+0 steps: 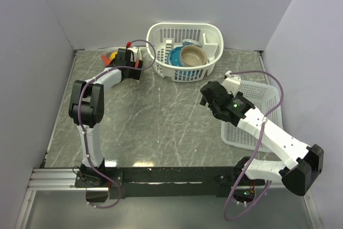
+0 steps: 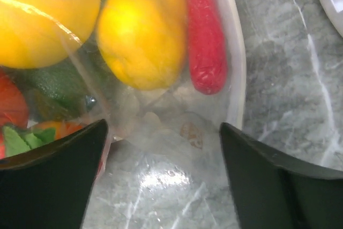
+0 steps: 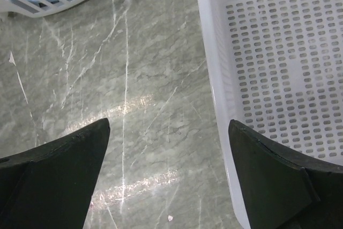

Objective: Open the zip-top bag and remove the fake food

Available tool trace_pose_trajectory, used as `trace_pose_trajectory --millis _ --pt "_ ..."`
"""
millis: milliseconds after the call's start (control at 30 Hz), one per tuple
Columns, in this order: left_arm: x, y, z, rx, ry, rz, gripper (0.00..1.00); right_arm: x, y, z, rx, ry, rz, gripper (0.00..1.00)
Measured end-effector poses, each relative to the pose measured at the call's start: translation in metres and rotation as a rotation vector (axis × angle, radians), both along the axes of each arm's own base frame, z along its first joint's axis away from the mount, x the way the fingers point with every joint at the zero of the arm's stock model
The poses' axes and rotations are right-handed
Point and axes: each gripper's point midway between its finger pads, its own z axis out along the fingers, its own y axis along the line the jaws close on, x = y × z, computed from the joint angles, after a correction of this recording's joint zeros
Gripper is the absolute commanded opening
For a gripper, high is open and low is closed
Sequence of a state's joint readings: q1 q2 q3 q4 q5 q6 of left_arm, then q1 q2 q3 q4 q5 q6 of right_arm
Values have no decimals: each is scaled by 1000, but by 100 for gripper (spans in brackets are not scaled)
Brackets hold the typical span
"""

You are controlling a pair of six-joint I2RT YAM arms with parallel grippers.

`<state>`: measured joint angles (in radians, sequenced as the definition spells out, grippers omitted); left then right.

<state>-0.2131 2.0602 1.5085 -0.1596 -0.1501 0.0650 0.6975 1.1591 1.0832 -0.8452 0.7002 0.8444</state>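
The clear zip-top bag (image 2: 177, 127) lies on the table at the far left, close under my left gripper (image 2: 163, 148). Through the plastic I see fake food: a yellow fruit (image 2: 142, 36), an orange fruit (image 2: 45, 17), a long red piece (image 2: 203, 36) and green and red pieces at the left. The left jaws stand wide open, on either side of the bag's edge, touching nothing I can see. In the top view the bag and food (image 1: 110, 56) show beside the left gripper (image 1: 130, 57). My right gripper (image 3: 169, 148) is open and empty above bare table, beside a flat white basket.
A white lattice basket (image 1: 211, 36) at the back holds a blue bowl (image 1: 176, 56) and a tan bowl (image 1: 193, 54). A flat white perforated basket (image 1: 262, 100) lies at the right, its rim (image 3: 211, 52) next to the right gripper. Walls enclose the table.
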Motion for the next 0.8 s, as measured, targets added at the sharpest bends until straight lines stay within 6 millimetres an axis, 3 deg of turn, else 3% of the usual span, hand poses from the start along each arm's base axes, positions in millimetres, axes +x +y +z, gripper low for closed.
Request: trace_pose_trajectory --millis 33,67,100,133,367,533,667,800 --pt "2 0 1 6 -8 0 57 0 1 -2 2 3 2 100" --pt "3 0 2 14 -18 -4 30 0 1 -4 1 9 5 100" --pt "4 -1 2 20 -24 -6 20 -1 1 -6 -1 14 6 100" --pt "5 -2 3 25 -31 -5 2 -1 1 -8 -3 17 6 100" --pt "-2 -19 2 34 -28 -43 1 -2 -12 -12 -27 8 -64 100" --pt "-40 -18 2 22 33 -76 1 -7 -42 -17 -77 9 -214 100" --pt "-80 -15 28 -10 55 -109 1 -11 -62 -29 -118 23 -302 100" --pt "-122 -14 76 -54 24 -156 1 -18 -75 -55 -165 82 -329 100"
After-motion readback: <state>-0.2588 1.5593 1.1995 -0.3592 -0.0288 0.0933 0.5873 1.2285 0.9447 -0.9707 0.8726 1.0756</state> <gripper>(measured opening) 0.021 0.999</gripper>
